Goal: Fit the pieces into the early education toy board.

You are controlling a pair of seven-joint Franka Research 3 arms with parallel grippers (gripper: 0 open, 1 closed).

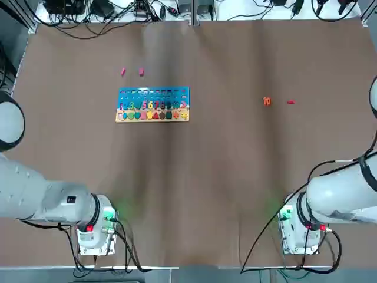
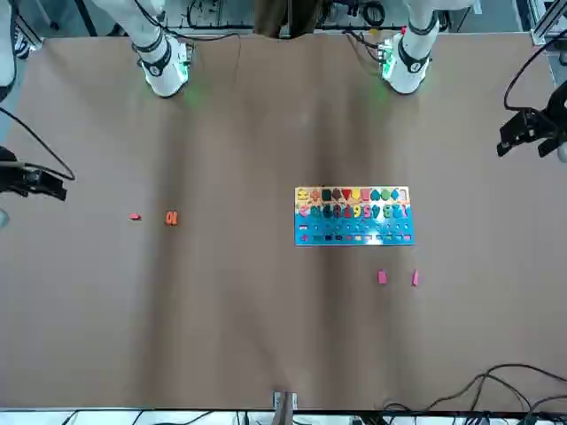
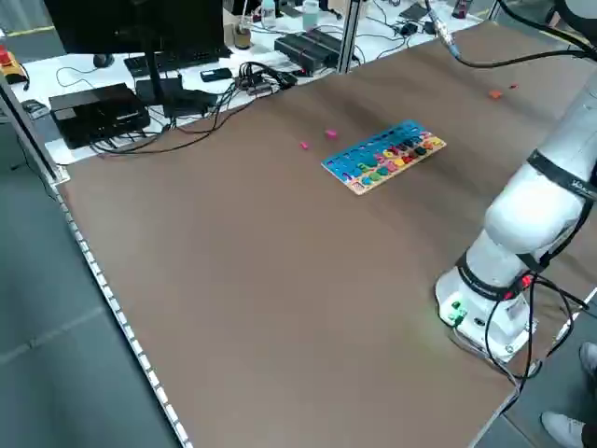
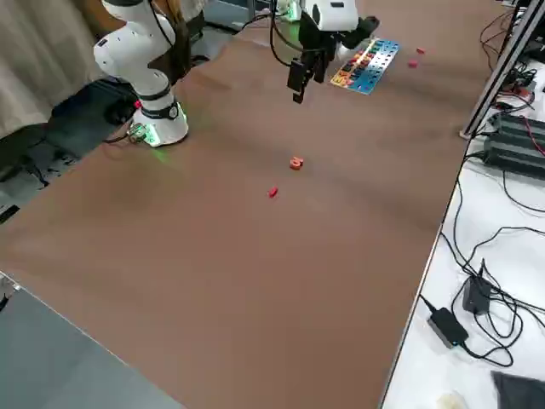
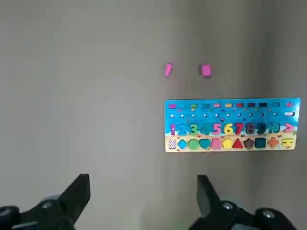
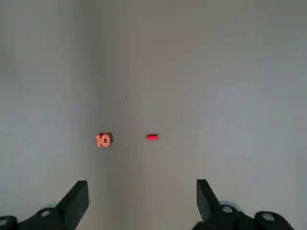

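Note:
The early education toy board lies flat at the left middle of the table, blue on top with a row of numbers and a row of shapes. Two pink pieces lie just beyond it. An orange "10" piece and a small red piece lie apart at the right. My left gripper hangs open high above the table, short of the board. My right gripper hangs open high too, short of the "10" and the red piece. Neither holds anything.
The brown table carries only the board and pieces. Both arm bases stand at the near edge. Cables and electronics lie beyond the table's far edge.

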